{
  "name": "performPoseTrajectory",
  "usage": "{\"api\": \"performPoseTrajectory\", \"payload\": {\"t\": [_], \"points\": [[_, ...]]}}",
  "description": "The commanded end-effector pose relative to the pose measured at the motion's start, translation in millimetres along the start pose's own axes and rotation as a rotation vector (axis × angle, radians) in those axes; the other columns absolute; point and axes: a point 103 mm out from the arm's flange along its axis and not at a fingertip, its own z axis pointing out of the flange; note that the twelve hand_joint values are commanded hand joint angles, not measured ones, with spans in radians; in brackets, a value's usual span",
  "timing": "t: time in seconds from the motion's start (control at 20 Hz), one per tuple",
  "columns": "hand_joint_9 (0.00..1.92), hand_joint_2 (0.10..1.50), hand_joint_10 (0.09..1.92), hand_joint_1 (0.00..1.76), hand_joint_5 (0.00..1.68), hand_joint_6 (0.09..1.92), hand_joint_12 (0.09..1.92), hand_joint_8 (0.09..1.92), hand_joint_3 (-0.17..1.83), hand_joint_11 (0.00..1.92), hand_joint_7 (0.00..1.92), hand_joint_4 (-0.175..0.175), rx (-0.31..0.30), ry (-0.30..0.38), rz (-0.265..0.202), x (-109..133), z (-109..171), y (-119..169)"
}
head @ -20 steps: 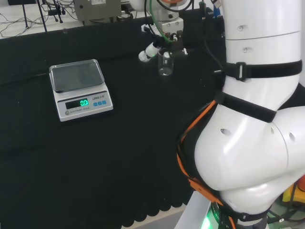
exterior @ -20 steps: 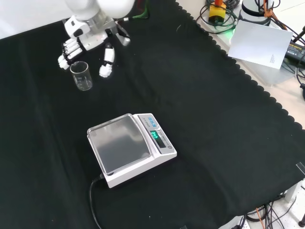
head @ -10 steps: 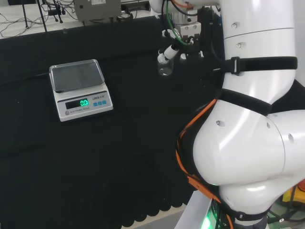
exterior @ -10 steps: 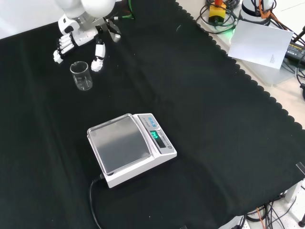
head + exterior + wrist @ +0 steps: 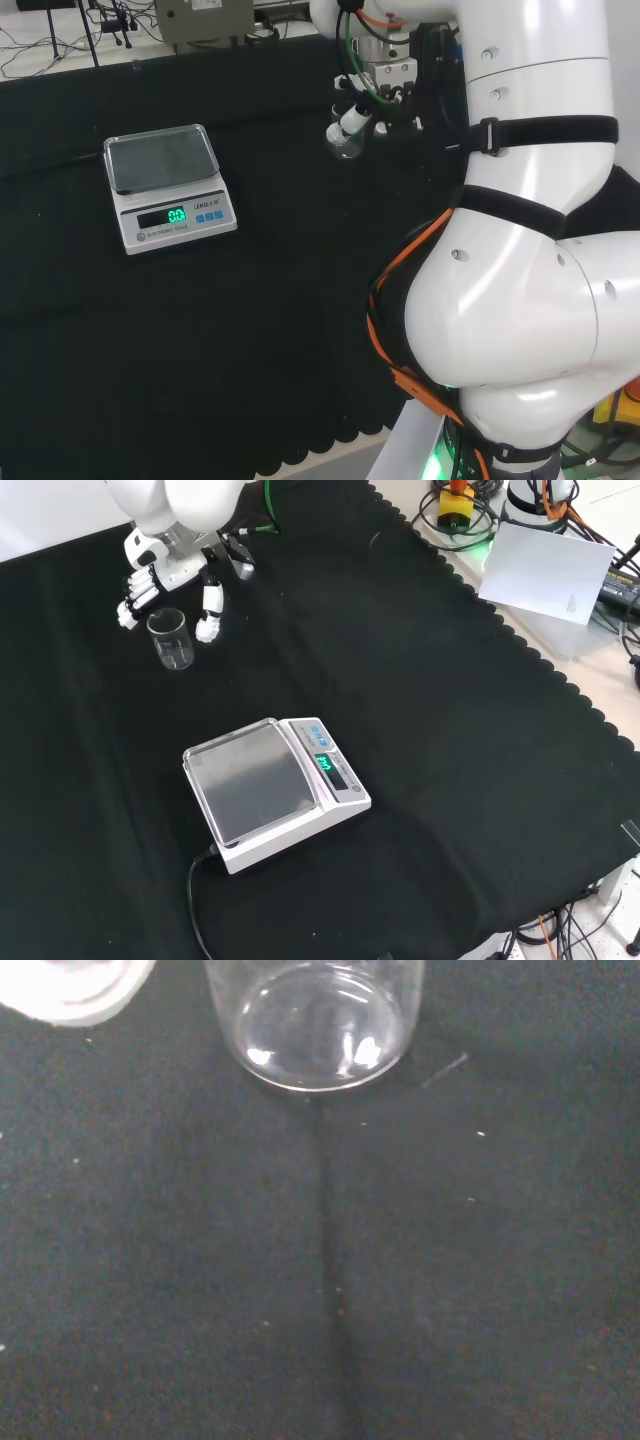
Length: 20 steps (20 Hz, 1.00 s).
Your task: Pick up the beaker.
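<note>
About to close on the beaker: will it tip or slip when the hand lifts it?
The beaker looks like clear, empty glass, so it is probably light and rigid but slick and breakable. It stands upright on cloth, taller than wide, so a one-sided nudge from the hand could tip it. Fingers flank it, which should help.

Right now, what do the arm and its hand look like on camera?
The arm is glossy white with rounded links, black bands strapped around it and an orange cable running down its side. Green and black cables trail near the wrist. The hand is white with black joints between the segments of its fingers and a white-tipped thumb.
</note>
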Motion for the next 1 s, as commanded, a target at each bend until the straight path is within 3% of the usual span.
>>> {"api": "performPoseTrajectory", "payload": {"t": [0.05, 0.3, 0.4, 0.5, 0.55, 0.65, 0.75, 0.9, 1.0], "points": [[0.12, 0.69, 0.81, 0.69, 0.06, 0.09, 1.30, 0.45, 0.29, 0.00, 0.02, 0.108, -0.025, -0.007, 0.012, 9, 1, 10], [0.19, 0.69, 0.82, 0.78, 0.18, 0.09, 1.44, 0.58, 0.39, 0.00, 0.07, 0.110, -0.033, -0.025, 0.016, 13, 5, 26], [0.28, 0.67, 0.80, 0.83, 0.28, 0.09, 1.51, 0.64, 0.48, 0.00, 0.15, 0.111, -0.049, -0.026, 0.012, 17, 11, 32], [0.43, 0.67, 0.78, 0.89, 0.44, 0.11, 1.52, 0.70, 0.56, 0.12, 0.29, 0.114, -0.057, -0.023, 0.010, 20, 15, 36], [0.51, 0.67, 0.74, 0.91, 0.49, 0.27, 1.50, 0.71, 0.59, 0.20, 0.35, 0.120, -0.066, -0.021, 0.007, 21, 17, 38], [0.70, 0.68, 0.71, 0.98, 0.51, 0.77, 1.42, 0.78, 0.66, 0.41, 0.49, 0.126, -0.090, -0.021, 0.005, 23, 18, 40], [0.85, 0.70, 0.78, 1.07, 0.57, 1.12, 1.29, 0.95, 0.74, 0.66, 0.60, 0.110, -0.111, -0.021, 0.001, 23, 18, 41], [0.94, 0.91, 1.05, 1.08, 0.79, 1.29, 1.09, 1.26, 0.54, 0.99, 0.66, -0.056, -0.133, -0.025, -0.005, 23, 15, 41], [0.96, 0.93, 1.15, 1.11, 0.83, 1.31, 0.99, 1.36, 0.52, 1.11, 0.68, -0.138, -0.142, -0.029, -0.007, 23, 12, 40]]}}
